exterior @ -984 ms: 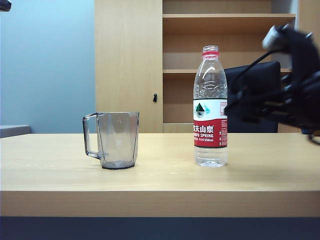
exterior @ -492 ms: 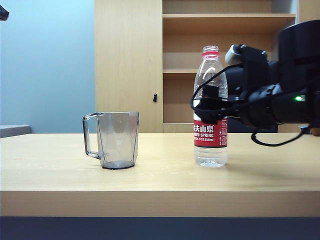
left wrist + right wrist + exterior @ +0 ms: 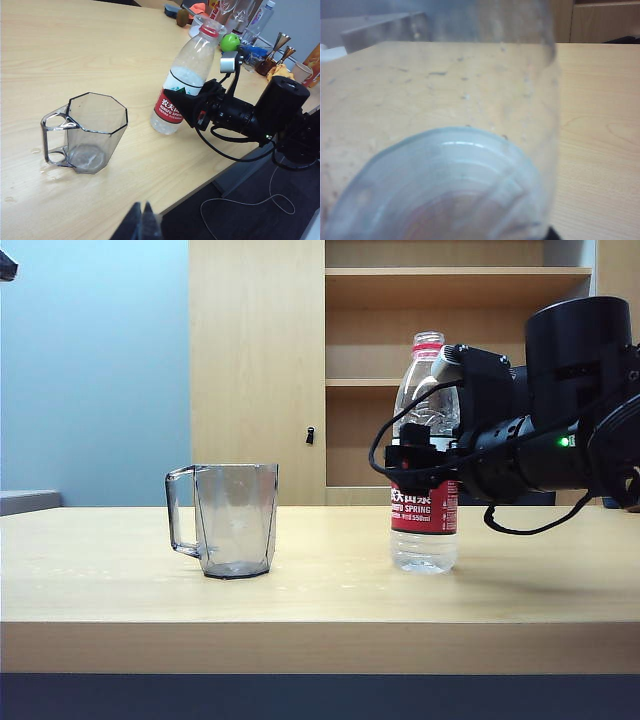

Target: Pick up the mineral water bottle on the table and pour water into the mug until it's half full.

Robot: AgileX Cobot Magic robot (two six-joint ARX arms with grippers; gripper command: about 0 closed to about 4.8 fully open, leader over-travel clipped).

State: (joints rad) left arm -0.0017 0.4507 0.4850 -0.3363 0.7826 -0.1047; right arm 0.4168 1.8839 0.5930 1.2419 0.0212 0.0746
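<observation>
Exterior view | mug (image 3: 234, 520) empty | mineral water bottle (image 3: 425, 530) uncapped, upright

Your exterior camera faces the table (image 3: 300, 590) front level; left wrist looks down from afar; right wrist presses against the bottle (image 3: 470, 125).

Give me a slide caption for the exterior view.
Right tool around the uncapped mineral water bottle at its label, the mug standing apart on the table.

Clear glossy plastic mineral water bottle (image 3: 424, 455), smooth grey-tinted transparent mug (image 3: 232, 519), matt wood-grain table (image 3: 300, 590) — black matt right end effector (image 3: 418, 462).
</observation>
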